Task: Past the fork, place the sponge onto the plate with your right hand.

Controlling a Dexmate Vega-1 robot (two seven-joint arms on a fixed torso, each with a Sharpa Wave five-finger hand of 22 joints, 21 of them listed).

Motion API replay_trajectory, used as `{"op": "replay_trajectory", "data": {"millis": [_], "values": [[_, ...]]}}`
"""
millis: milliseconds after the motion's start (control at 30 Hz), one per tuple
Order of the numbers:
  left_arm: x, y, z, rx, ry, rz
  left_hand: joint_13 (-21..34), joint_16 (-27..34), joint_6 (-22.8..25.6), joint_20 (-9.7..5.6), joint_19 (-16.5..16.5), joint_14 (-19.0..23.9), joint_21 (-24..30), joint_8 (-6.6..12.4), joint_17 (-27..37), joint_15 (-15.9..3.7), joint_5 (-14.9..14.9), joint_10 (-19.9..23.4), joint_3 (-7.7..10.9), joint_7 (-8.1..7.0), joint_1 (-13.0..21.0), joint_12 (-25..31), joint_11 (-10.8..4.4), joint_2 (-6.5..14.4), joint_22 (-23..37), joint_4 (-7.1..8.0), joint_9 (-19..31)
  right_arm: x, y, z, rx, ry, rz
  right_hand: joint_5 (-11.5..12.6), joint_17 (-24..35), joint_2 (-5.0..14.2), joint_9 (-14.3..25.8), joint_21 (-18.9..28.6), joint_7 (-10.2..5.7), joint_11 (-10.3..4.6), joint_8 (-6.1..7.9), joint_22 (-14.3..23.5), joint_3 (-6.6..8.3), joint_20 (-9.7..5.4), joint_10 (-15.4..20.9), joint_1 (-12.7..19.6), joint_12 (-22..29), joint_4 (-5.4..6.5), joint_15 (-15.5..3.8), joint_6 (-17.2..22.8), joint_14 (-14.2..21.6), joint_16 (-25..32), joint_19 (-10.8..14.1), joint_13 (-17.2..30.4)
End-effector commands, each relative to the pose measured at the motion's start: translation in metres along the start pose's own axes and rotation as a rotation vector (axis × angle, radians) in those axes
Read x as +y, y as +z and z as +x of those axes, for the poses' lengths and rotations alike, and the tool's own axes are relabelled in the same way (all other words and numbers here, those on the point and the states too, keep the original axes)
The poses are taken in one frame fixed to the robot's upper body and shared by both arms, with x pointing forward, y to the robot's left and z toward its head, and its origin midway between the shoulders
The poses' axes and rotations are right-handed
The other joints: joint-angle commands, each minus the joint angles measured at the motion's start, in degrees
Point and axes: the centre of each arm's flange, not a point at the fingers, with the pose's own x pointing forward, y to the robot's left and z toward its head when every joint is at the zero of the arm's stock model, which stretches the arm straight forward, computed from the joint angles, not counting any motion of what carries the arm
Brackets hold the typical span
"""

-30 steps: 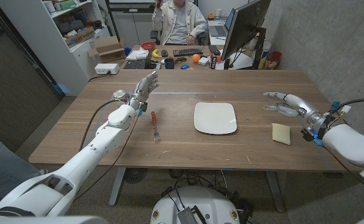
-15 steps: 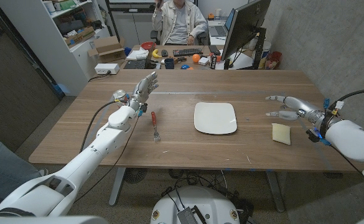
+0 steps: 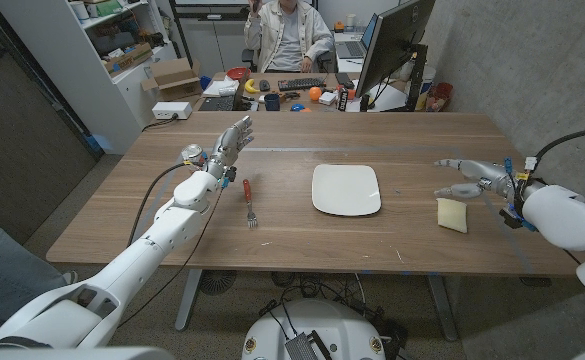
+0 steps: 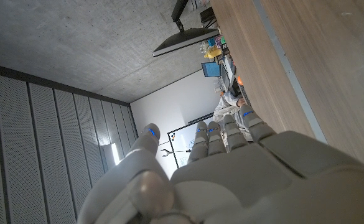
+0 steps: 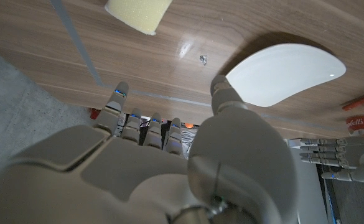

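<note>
Empty and with fingers spread, my right hand [image 3: 469, 176] hovers above the table [image 3: 402, 140] just beyond the yellow sponge [image 3: 452, 215], which lies flat near the right edge, well apart from the white plate [image 3: 346, 189], with the red-handled fork [image 3: 249, 200] past it by my open left hand [image 3: 234, 137].

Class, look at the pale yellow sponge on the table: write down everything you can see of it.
The sponge is a pale yellow, soft-looking block, roughly rectangular with rounded corners and no wrapper. It lies flat on the wooden table near its right end, apart from the white plate. Nothing touches it: the right hand, fingers apart, hovers just beyond it. The right wrist view shows its thick, porous edge.
</note>
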Motion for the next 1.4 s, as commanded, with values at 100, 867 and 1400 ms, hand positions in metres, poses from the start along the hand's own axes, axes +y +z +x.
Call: {"op": "replay_trajectory", "data": {"millis": [100,867,1400], "values": [[-0.001,-0.008,-0.001,0.025,-0.003,0.003,0.2,0.2,0.4,0.14,-0.2,-0.4,-0.2,0.30,0.1,0.15,0.3,0.0,0.05,-0.26,0.0,0.2,-0.23,0.0,0.3,-0.28,0.2,-0.005,0.009,0.004,0.136,0.180,-0.079,0.6,-0.1,-1.32,0.1,-1.3,0.05,2.51,-0.62,0.2,-0.95,0.43,-2.2,0.0,0.4,-0.01,1.63,-6.7,-0.4,0.4,0.3,0.1],[0.007,-0.005,-0.004,0.018,0.011,0.010,0.2,0.3,0.8,0.23,-0.2,-0.2,-0.4,0.42,0.1,0.04,0.3,0.2,0.05,-0.24,-0.1,0.3,-0.16,0.1,0.3,-0.34,0.2,-0.006,0.010,0.030,0.261,0.311,-0.232,2.2,-0.1,-4.92,-0.1,-2.0,2.36,6.01,0.01,0.3,-4.56,0.51,-9.7,-3.4,-0.6,0.90,2.94,-15.7,-1.0,0.3,3.7,-0.3],[0.005,0.000,-0.001,0.020,0.008,0.018,0.2,0.3,1.1,0.34,-0.1,-0.2,-0.5,0.47,0.1,0.18,0.3,0.4,0.08,-0.20,-0.1,0.4,0.02,0.1,0.3,-0.39,0.2,0.010,0.001,0.040,0.280,0.369,-0.194,2.5,-0.1,-5.07,-0.1,-2.2,2.61,5.87,0.29,0.4,-4.99,0.51,-10.8,-3.7,-0.4,1.07,2.96,-15.9,-1.6,0.1,4.0,-0.4]]}}
